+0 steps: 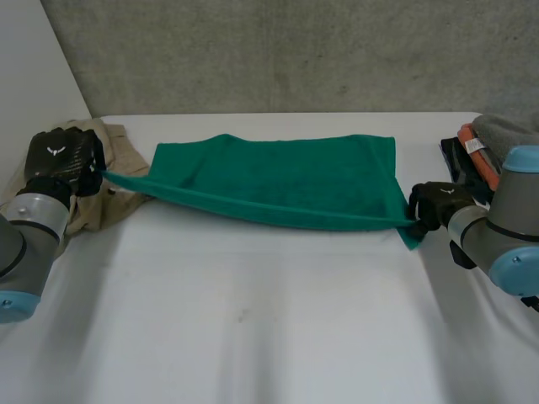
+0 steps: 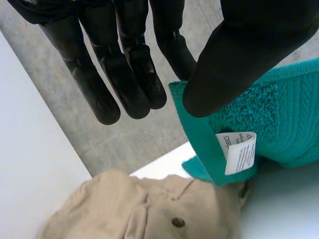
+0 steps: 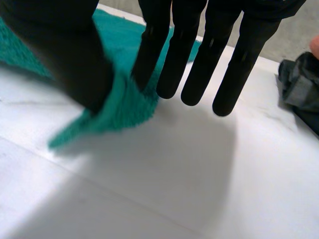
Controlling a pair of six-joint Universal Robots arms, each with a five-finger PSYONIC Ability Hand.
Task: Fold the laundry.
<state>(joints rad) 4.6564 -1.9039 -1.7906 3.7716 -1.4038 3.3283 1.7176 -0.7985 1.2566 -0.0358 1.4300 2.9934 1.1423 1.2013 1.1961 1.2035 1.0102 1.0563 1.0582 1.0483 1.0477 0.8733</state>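
Green towel (image 1: 278, 181) lies across the upper middle of the head view on the white table (image 1: 253, 328). Its near edge is pulled taut in a line between the two hands and raised off the surface, while the far part rests on the table. Left hand (image 1: 63, 160) is at the frame's left edge, pinching the towel's left corner. In the left wrist view the thumb (image 2: 244, 55) presses the towel hem against a finger, the other fingers hang straight beside it, and a white label (image 2: 239, 152) dangles from the hem just below the thumb. Right hand (image 1: 438, 204) is at the frame's right, grasping the towel's right corner. In the right wrist view the thumb and one finger clamp the cloth, the rest of the fingers are straight, and a short tip of towel droops to the table under the thumb. Beige garment (image 1: 109, 198) lies crumpled at the left of the head view, under and beside the left hand, with the towel's left end over it; a button (image 2: 178, 222) shows in the left wrist view. A stack (image 1: 484, 139) of grey, orange and dark clothes sits at the right edge, behind the right hand.
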